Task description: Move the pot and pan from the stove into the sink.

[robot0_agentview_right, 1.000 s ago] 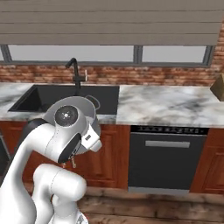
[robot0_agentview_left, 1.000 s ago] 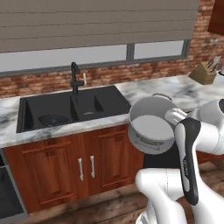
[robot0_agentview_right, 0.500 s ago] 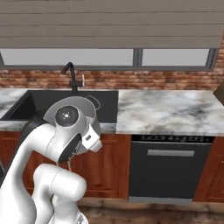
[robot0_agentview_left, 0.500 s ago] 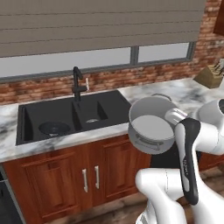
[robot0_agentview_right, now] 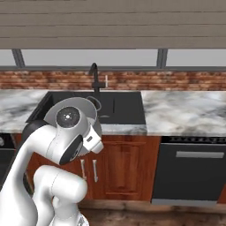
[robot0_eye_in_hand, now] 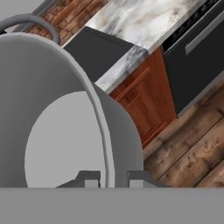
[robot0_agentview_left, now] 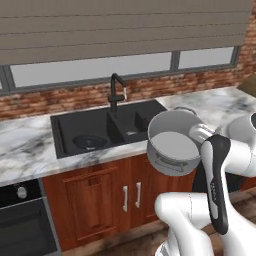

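Currently we have the pot [robot0_agentview_left: 172, 145] in hand: the gripper [robot0_eye_in_hand: 113, 178] is closed nearly to its limit, one finger tip inside the rim and one outside, pinching the thin wall. We judge that rim pinch explains why the pot hangs tilted, its mouth turned toward the left base camera, rather than sitting level. It is carried in the air in front of the counter edge, at about 4 o'clock from the sink [robot0_agentview_left: 107, 127], not yet over the basin.

From the left base view we get the basin floor, its drain and the faucet [robot0_agentview_left: 116, 89] at 12 o'clock. The right base view hides most of the pot behind the arm, but adds the dishwasher [robot0_agentview_right: 194, 170] at 3 o'clock. Only the hand view lets us read the finger placement. We cannot place the pan.
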